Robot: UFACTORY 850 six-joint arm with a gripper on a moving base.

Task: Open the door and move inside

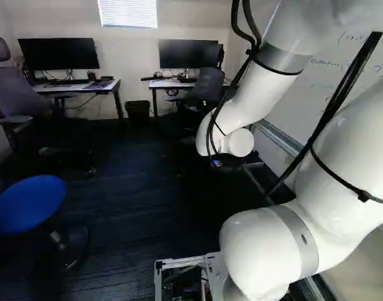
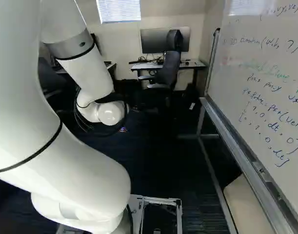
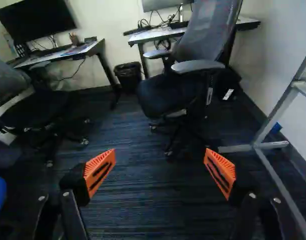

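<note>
"Where's the door?"

"I can't tell from these views. The black two-fingered gripper (image 1: 224,164) is past the arm's white end, mostly lost against the dark floor. In the wrist view the gripper's (image 3: 160,160) ribbed orange pads stand wide apart, with carpet visible between them."

"Any containers?"

"A black wastebasket (image 3: 127,76) by the wall, between the two desks; I can't make out its contents. A small cup (image 3: 73,39) holding upright sticks, on the white-topped desk with black legs (image 1: 110,86). And at the foot of the right base view, an open silver metal frame (image 2: 161,200) with dark parts inside."

"What's in the way?"

"Ahead of the fingers, a dark office chair with a mesh back and grey armrests (image 3: 168,95), in front of the second white-topped desk (image 2: 195,63). At the left of the left base view there's a round, smooth blue seat (image 1: 28,204), with another dark office chair (image 1: 22,94) beyond it."

"And the other side?"

"A glossy whiteboard covered in handwriting (image 2: 266,73), on a silver metal stand (image 3: 273,120) whose leg slants down to the floor. Flat black monitors sit on both desks, and the dark carpet (image 3: 142,210) is finely striped."
</note>
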